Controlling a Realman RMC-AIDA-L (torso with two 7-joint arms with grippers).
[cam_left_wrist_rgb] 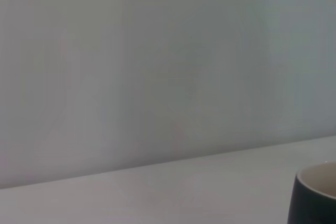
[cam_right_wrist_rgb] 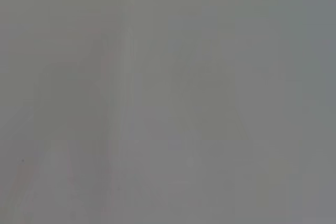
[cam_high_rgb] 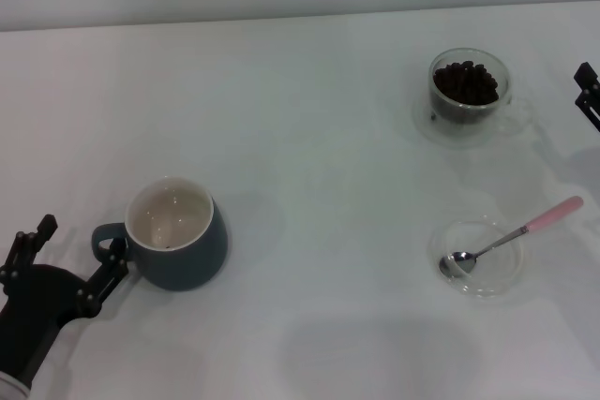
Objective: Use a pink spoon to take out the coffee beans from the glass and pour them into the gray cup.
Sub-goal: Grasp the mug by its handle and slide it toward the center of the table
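The gray cup (cam_high_rgb: 174,241) stands at the near left of the white table, its cream inside nearly bare, its handle turned toward my left gripper (cam_high_rgb: 80,239). That gripper is open, one finger beside the handle, holding nothing. A slice of the gray cup (cam_left_wrist_rgb: 316,198) shows in the left wrist view. At the far right stands the glass (cam_high_rgb: 469,89), filled with coffee beans (cam_high_rgb: 465,81). The pink spoon (cam_high_rgb: 517,235) lies with its metal bowl in a shallow clear dish (cam_high_rgb: 497,278). Only a black part of my right gripper (cam_high_rgb: 588,93) shows at the right edge, beside the glass.
The white table (cam_high_rgb: 309,166) stretches between the gray cup and the glass. A pale wall runs along its far edge. The right wrist view shows only a plain gray surface.
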